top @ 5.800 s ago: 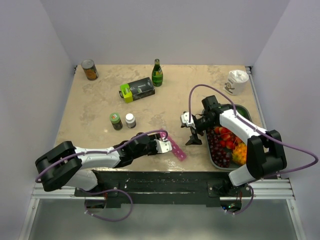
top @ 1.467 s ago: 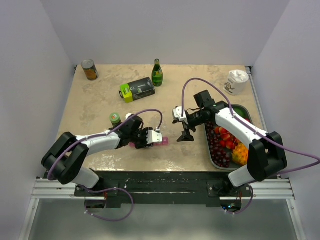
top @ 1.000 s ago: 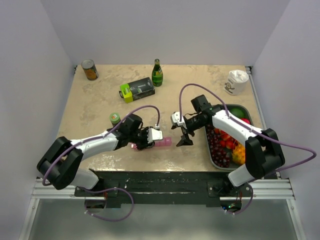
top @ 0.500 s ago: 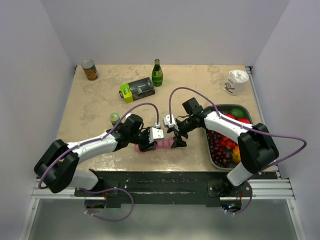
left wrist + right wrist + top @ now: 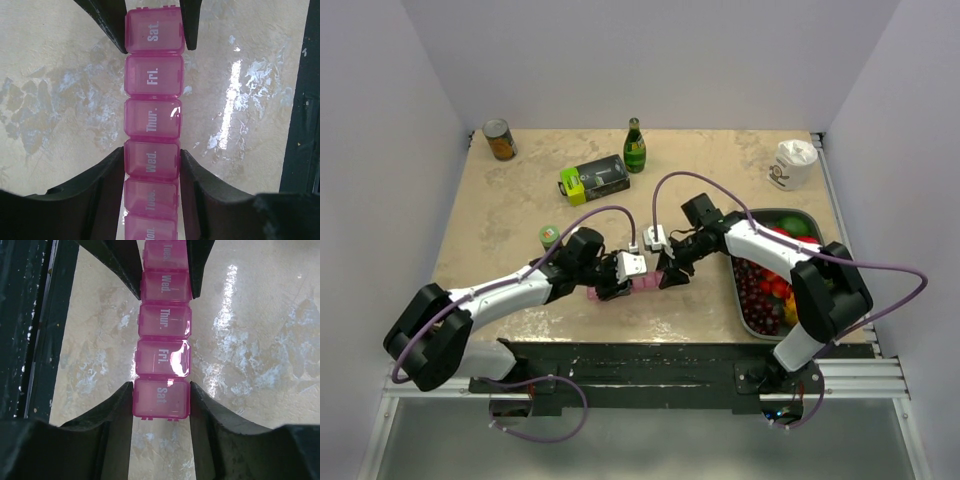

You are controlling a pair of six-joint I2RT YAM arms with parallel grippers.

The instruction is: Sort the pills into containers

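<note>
The containers are one pink pill-organiser strip [image 5: 642, 288] held crosswise above the table near its front edge, all lids closed. My left gripper [image 5: 618, 283] is shut on it; in the left wrist view the left gripper [image 5: 152, 160] presses both sides of the "Wed." box, and the strip [image 5: 152, 80] runs away to "Sat." My right gripper [image 5: 666, 277] meets the strip's other end. In the right wrist view the right gripper [image 5: 161, 399] sits against both sides of the "Sat." box of the strip [image 5: 164, 320]. No pills show in any view.
A dark fruit tray [image 5: 775, 212] lies at the right. A green-capped bottle [image 5: 550, 237] stands just behind my left arm. Farther back are a black and green box [image 5: 593, 180], a green bottle [image 5: 635, 146], a can [image 5: 498, 139] and a white cup [image 5: 792, 163].
My right gripper moved left to the strip's free end and narrowed its jaws onto the "Sat." box. My left arm shifted the held strip slightly.
</note>
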